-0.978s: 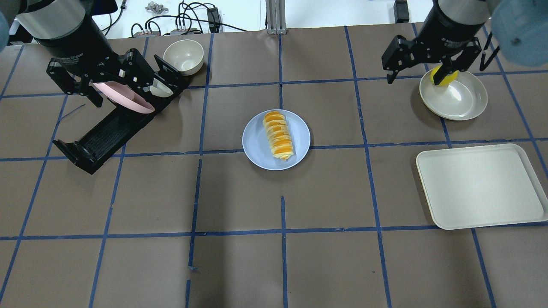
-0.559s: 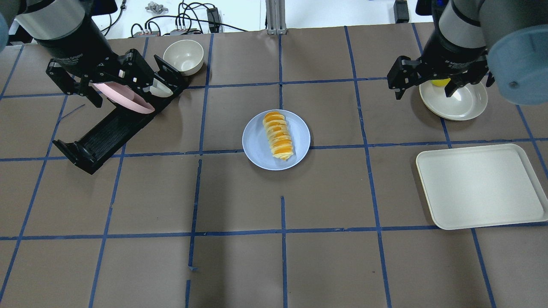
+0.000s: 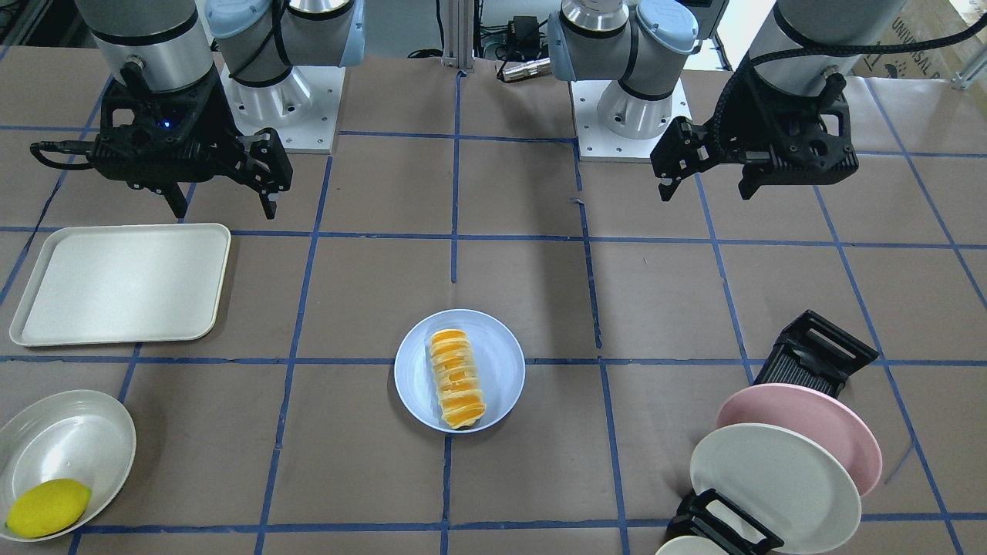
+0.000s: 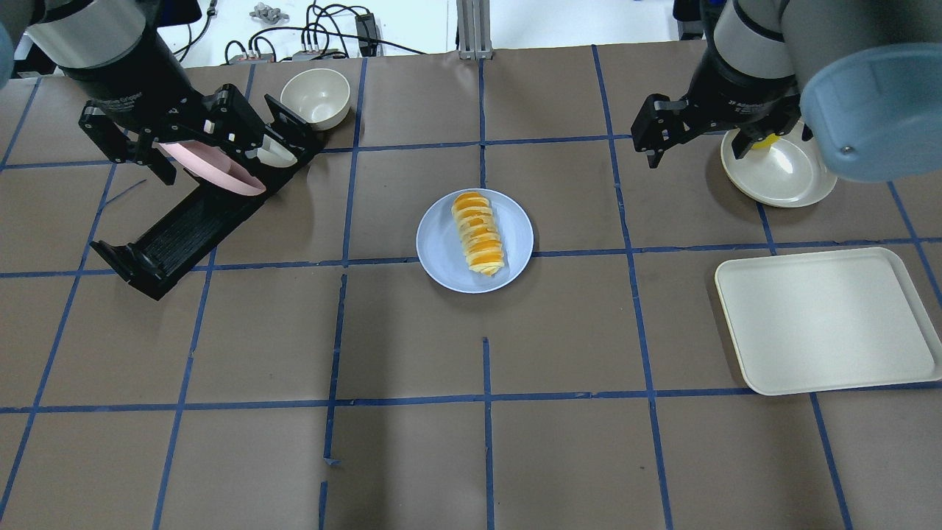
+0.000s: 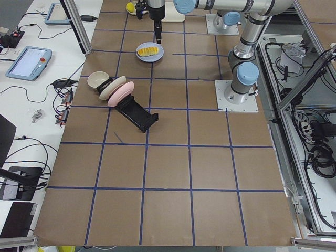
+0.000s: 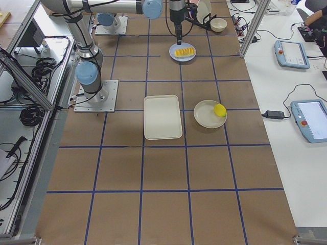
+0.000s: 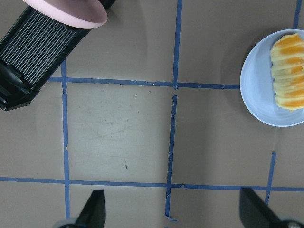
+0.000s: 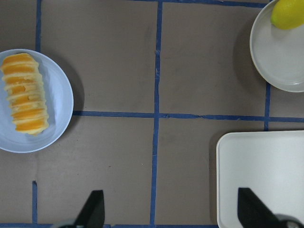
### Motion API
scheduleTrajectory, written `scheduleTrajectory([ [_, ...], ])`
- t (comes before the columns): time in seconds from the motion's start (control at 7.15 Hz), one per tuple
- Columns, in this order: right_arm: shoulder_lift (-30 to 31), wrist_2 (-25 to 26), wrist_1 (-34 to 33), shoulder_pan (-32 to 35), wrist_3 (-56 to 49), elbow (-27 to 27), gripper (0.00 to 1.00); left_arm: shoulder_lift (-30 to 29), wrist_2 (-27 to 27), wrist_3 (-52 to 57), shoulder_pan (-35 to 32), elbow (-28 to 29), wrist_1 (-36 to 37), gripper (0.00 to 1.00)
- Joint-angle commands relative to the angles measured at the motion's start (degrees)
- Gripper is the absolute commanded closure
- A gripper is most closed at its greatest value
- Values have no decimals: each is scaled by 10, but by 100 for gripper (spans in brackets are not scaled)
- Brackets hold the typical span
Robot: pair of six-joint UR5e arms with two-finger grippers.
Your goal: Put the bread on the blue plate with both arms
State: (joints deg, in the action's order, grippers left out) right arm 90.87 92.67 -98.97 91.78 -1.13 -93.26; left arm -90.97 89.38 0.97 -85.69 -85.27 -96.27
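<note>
In the front-facing view the ridged orange-and-cream bread loaf (image 3: 456, 378) lies lengthwise on the round pale-blue plate (image 3: 505, 362), so my left gripper (image 3: 703, 191) and right gripper (image 3: 226, 208) hang raised, well clear, spread wide and empty; overhead and wrist views agree, and I judge the placing done.

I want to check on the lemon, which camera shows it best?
The exterior front-facing view: the lemon lies whole and unblocked in its cream plate. Overhead, the right gripper hides most of it; the right wrist view crops it; side views show it tiny.
</note>
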Motion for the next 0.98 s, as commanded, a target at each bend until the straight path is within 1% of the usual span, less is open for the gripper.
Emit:
scheduleTrajectory([
  [0.0,-1,2,1,1,-1,-1,2,0,0,0,0,0,0,0],
  [0.84,-3,6,0,0,-5,-7,2,1,0,0,0,0,0,0],
])
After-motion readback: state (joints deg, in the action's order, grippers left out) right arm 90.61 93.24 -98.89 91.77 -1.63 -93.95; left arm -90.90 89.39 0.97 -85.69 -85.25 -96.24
